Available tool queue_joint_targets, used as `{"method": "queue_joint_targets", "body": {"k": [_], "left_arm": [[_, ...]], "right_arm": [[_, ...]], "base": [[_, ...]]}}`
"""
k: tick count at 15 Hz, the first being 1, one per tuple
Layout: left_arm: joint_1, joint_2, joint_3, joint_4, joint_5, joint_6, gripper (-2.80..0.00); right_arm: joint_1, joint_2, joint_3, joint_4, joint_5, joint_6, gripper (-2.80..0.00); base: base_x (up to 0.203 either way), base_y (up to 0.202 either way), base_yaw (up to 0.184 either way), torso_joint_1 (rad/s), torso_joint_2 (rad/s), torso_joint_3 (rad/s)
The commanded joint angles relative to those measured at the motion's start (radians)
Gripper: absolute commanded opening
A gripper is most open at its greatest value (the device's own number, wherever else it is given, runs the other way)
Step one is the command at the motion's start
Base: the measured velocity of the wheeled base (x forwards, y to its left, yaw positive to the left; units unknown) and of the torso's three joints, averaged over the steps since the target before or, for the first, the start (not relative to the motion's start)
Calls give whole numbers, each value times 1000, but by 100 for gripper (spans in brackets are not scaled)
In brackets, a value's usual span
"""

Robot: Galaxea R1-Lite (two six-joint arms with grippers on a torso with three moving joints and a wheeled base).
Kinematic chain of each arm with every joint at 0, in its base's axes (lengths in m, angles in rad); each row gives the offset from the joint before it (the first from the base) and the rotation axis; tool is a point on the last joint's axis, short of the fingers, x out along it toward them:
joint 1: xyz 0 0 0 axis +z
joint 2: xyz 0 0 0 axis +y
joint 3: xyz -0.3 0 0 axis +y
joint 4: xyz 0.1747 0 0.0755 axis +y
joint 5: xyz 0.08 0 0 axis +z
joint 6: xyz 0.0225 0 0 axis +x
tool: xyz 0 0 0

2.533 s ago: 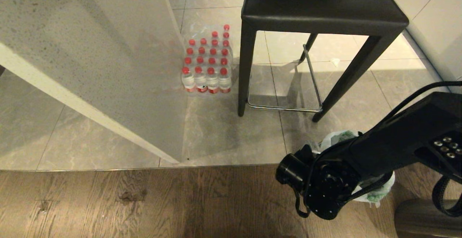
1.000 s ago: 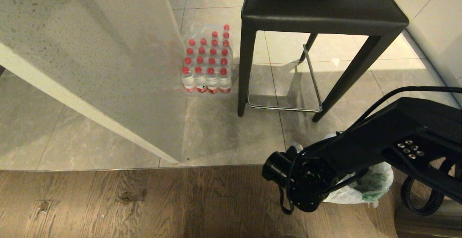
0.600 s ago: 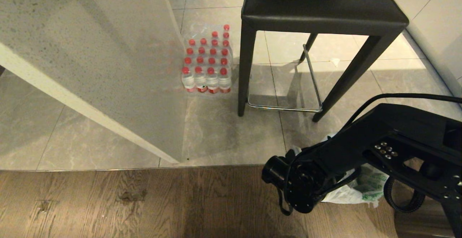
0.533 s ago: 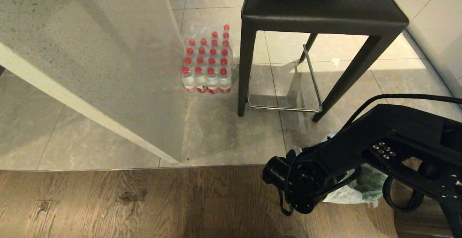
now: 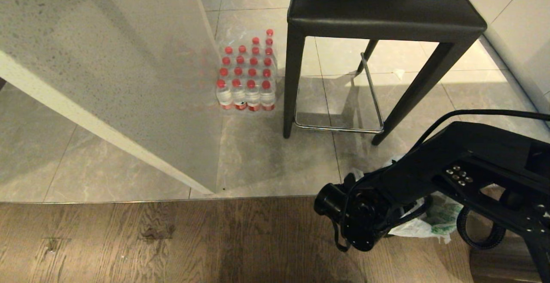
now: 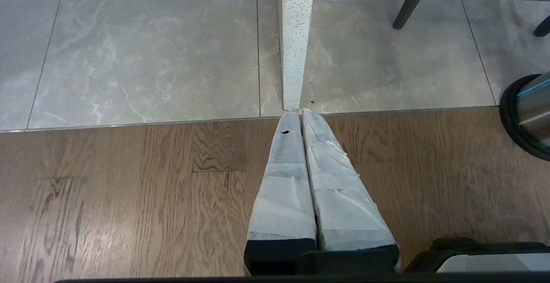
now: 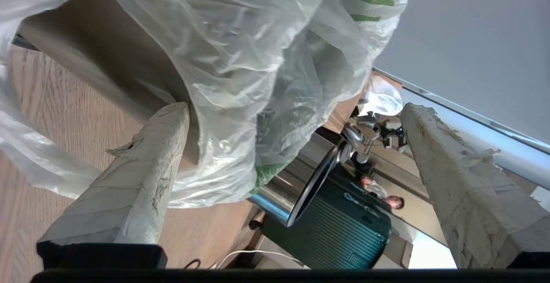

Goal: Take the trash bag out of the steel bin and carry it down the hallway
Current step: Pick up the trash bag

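Starting at the left, the left gripper [image 6: 300, 115] hangs parked low over the wood floor [image 5: 129, 240], its two taped fingers pressed together on nothing, and it plays no part in the risks. Farther off stand the pack of red-capped water bottles [image 5: 247, 72] and the black stool [image 5: 382, 8], both well apart from the work. To the right, the right arm reaches down and leftward in the head view, its wrist bent over the trash bag [image 5: 434, 223], hiding most of it. The right gripper [image 7: 296, 154] has its taped fingers [image 7: 142, 162] spread wide around the translucent, green-printed plastic, one finger touching the film, the other standing clear of it. The bag billows up out of the steel bin [image 6: 530, 111], which stands on the wood floor near the tile edge, at the right of the scene. The likely trouble is a poor catch: closing on one loose layer rather than a bunched fold or loop handle could let the thin film slip or tear once weight comes on it. Lifting could also drag the light bin along or tip it if the bag clings to the rim. The gripper's own bulk blocks the head camera, making any aim correction harder to judge.
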Motion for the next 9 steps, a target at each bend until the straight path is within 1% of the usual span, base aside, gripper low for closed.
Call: {"method": "queue_joint_targets", "body": {"k": [1, 9], "left_arm": [[0, 0, 0, 0, 0, 0, -280], [0, 0, 0, 0, 0, 0, -280]], "right_arm": [[-4, -23, 8, 8, -10, 2, 0], [-17, -81, 51, 14, -9, 5, 0]], "base": [[0, 0, 0, 0, 0, 0], [0, 0, 0, 0, 0, 0]]}}
